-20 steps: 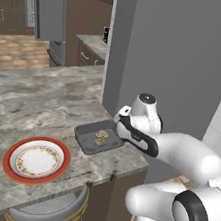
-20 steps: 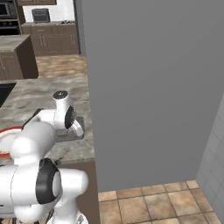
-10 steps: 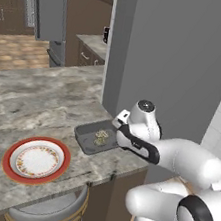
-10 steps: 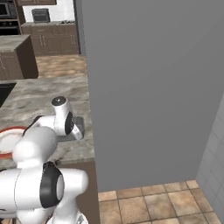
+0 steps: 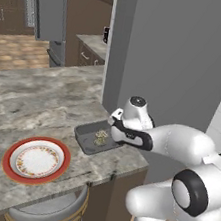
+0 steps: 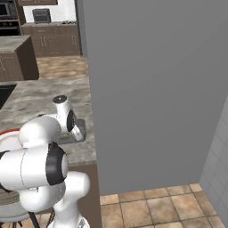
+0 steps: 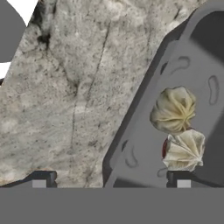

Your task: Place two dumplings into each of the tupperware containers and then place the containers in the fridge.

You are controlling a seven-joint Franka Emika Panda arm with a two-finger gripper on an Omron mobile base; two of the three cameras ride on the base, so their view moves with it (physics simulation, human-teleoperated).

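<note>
I'm seeing two dumplings [image 7: 174, 109] sitting in the tupperware container [image 5: 88, 140] on the counter [image 5: 43, 102] beside the fridge [image 5: 181, 63]; my gripper [image 7: 111, 178] is hanging spread wide, empty; fridging remains, I judge.

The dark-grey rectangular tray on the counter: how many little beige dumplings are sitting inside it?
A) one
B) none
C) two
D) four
C: the hand view shows two small beige pleated dumplings lying next to each other inside the dark-grey rectangular tray, and the left base view shows the same small cluster in it.
</note>
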